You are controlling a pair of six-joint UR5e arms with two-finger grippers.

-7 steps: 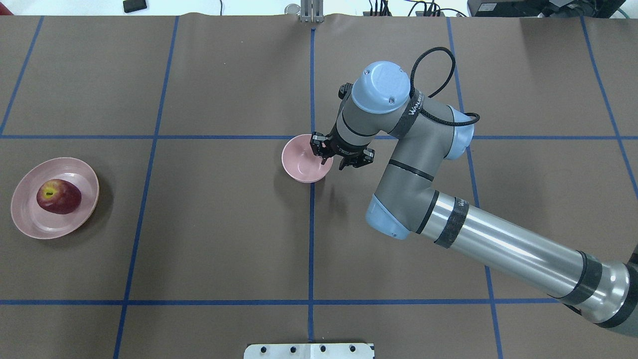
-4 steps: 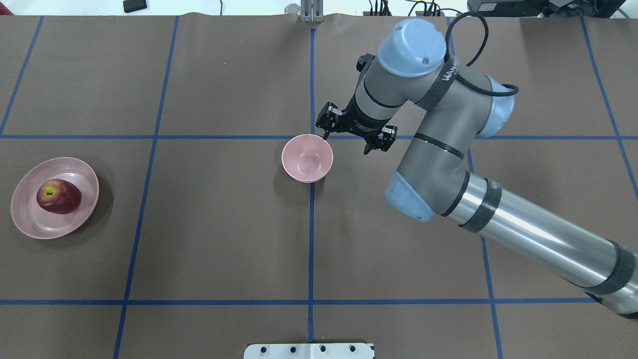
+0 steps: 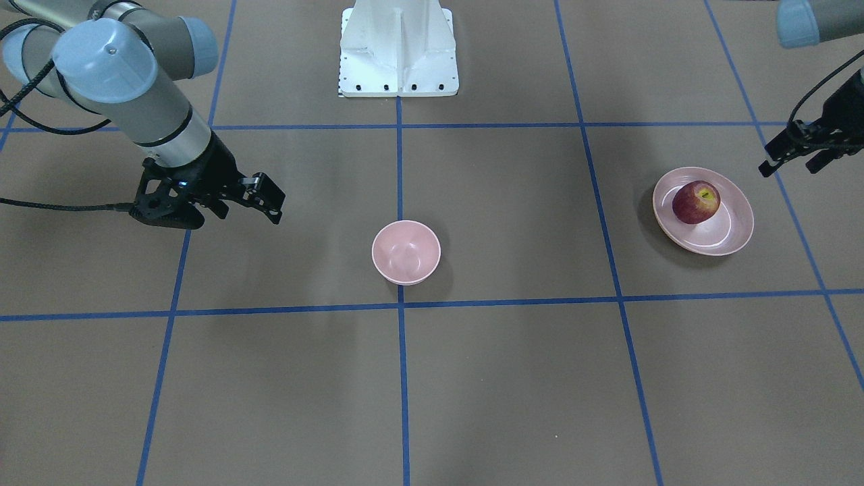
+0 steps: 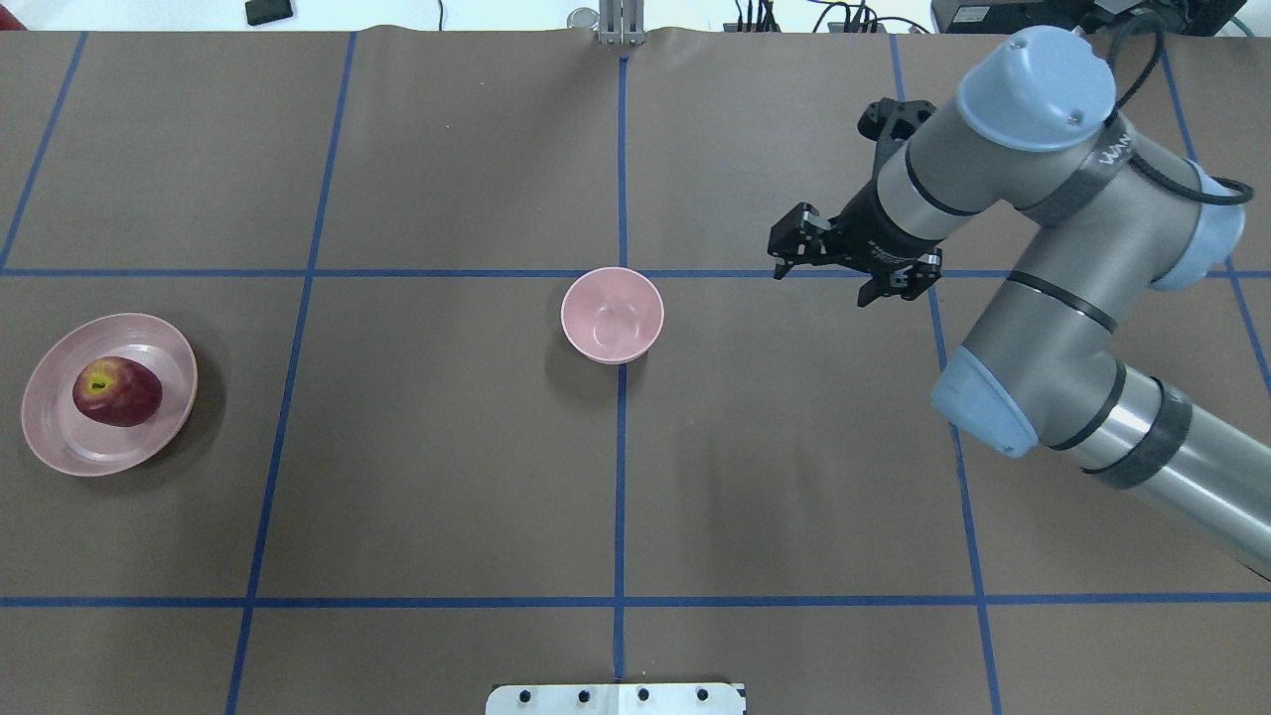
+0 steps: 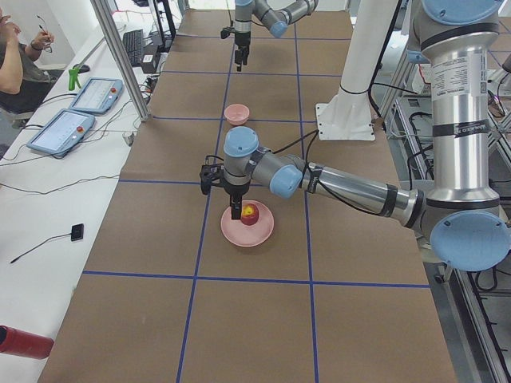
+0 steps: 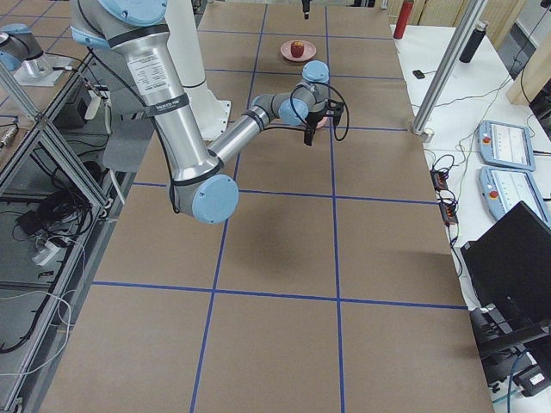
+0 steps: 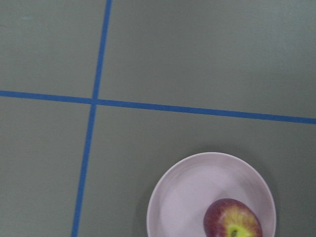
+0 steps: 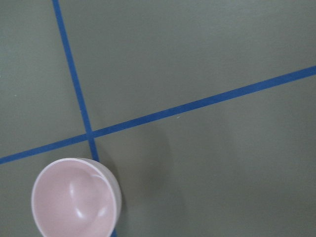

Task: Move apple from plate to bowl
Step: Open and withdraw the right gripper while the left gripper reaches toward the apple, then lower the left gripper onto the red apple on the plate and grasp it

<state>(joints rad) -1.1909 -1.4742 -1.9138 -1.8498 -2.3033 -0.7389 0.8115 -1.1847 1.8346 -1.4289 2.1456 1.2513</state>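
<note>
pink plate (image 7: 177,197): cropped, left wrist view | apple (image 7: 232,219): cropped too

In the overhead view the plate (image 4: 45,422) lies at the left edge, halfway down, with the apple (image 4: 117,391) on it. The bowl (image 4: 612,315) stands at the frame's centre, on the middle tape line (image 4: 620,477), just below where that line crosses another. The right gripper (image 4: 822,286) hangs to the right of the bowl, well apart from it. In the front-facing view the left gripper (image 3: 788,170) is at the right edge, up and right of the plate, near it.
</note>
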